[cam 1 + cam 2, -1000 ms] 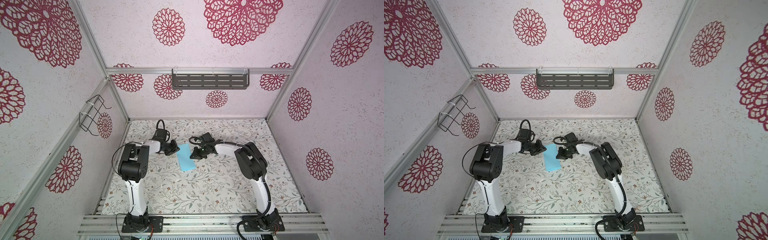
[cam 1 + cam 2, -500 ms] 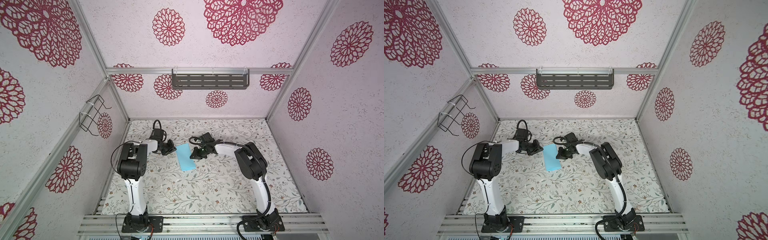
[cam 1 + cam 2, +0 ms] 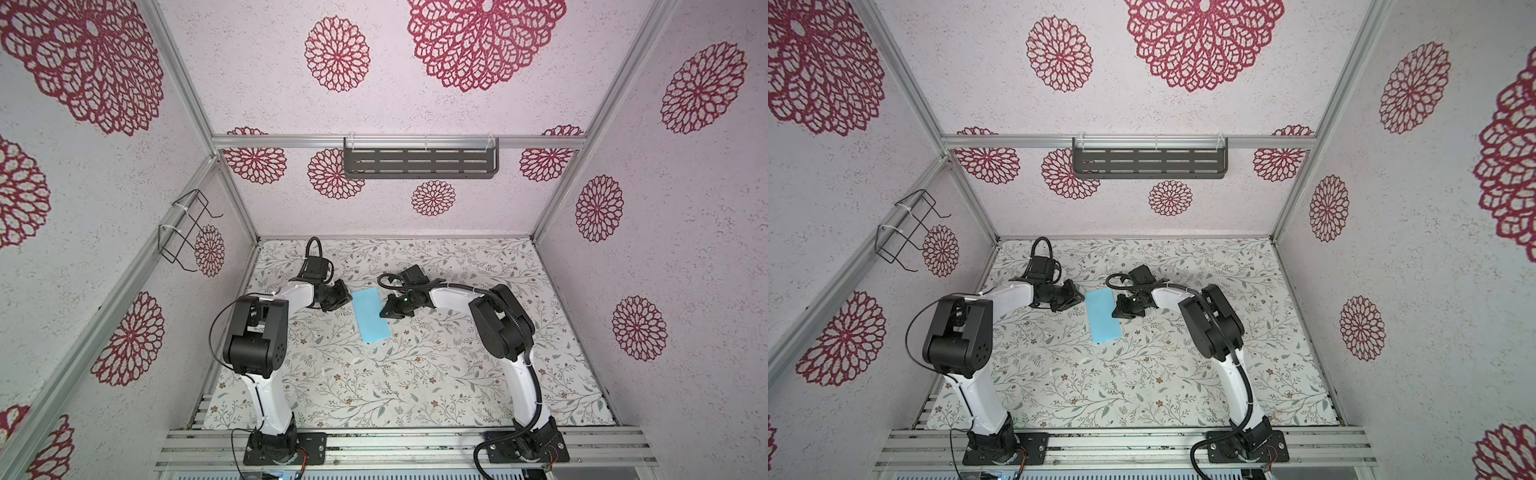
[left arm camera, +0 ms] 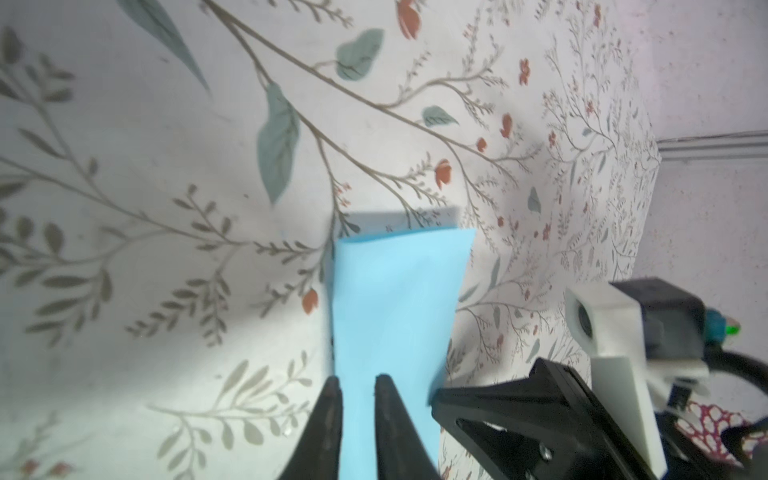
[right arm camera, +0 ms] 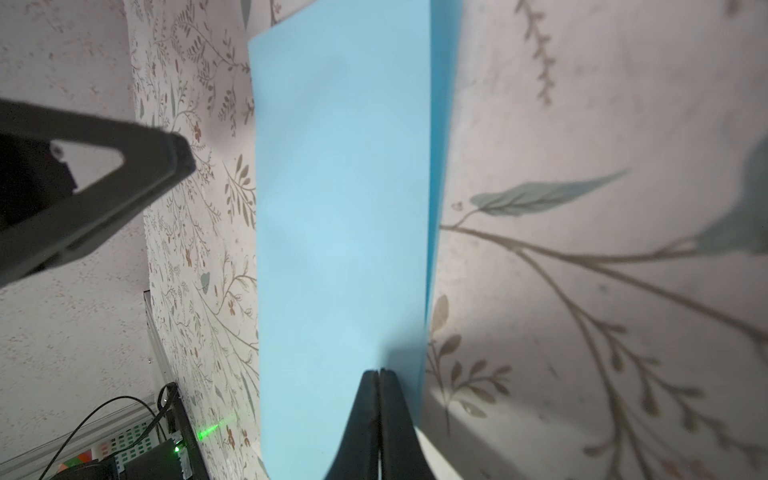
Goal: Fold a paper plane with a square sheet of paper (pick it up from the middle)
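So the light-blue sheet of paper (image 3: 371, 316) is folded into a long narrow strip and lies on the floral table (image 3: 415, 374), right between the two grippers. The right gripper (image 5: 379, 372) has its jaws pressed together, tips over the strip near the long edge where a second layer peeks out. The left gripper (image 4: 357, 380) is cracked open a little, at the opposite long edge by a corner. There's plenty of bare table past the strip's other end, toward the arm bases.

You are seeing the sheet of paper (image 3: 371, 314) showing plain light blue, the table cover (image 3: 415, 374) carrying grey-green leaves on cream, and the twelve-o'clock wall (image 3: 374, 212) wearing crimson rosettes.
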